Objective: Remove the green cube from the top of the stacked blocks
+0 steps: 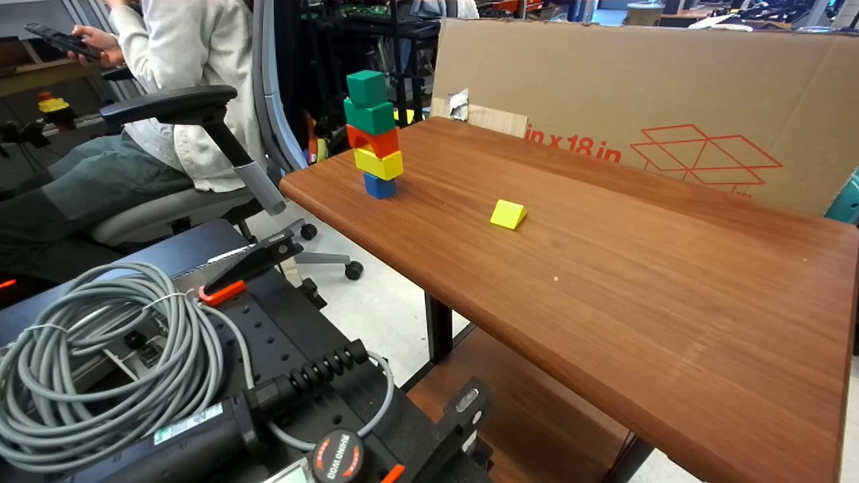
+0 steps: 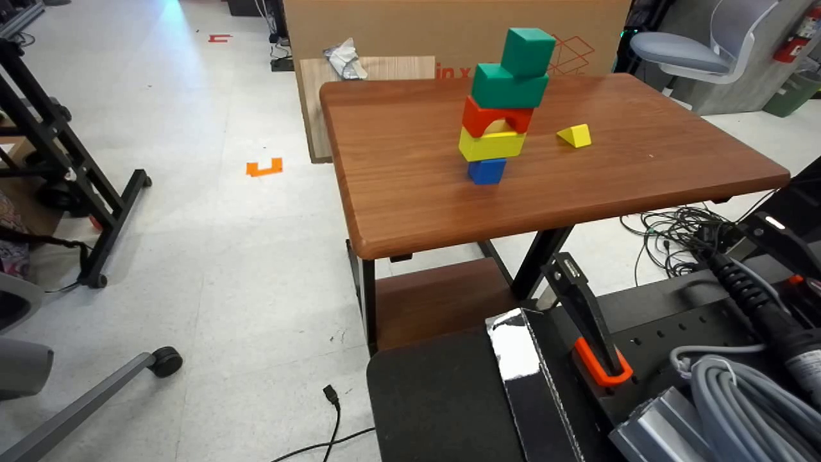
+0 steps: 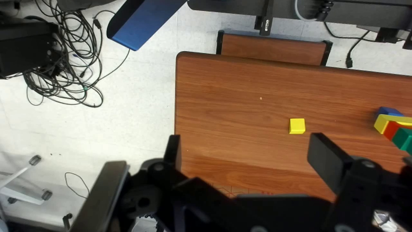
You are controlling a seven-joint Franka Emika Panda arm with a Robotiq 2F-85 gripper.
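The green cube (image 1: 367, 88) sits on top of the stacked blocks (image 1: 379, 164) in both exterior views; there the cube (image 2: 528, 52) overhangs slightly to one side. Below it come a wider green block (image 2: 510, 86), a red arch (image 2: 497, 117), a yellow block (image 2: 490, 145) and a blue block (image 2: 487, 171) on the table. In the wrist view the stack (image 3: 383, 122) is at the right edge, its top cut off by the frame. My gripper (image 3: 246, 137) is open and empty, above the table and to one side of the stack. It is not in the exterior views.
A yellow wedge (image 1: 508, 214) lies on the wooden table (image 1: 637, 302), near the stack. A cardboard sheet (image 1: 604, 80) stands along the table's far edge. A black bench with clamps and coiled cable (image 1: 134, 362) stands alongside. A person sits in a chair (image 1: 168, 100) beyond the table's end.
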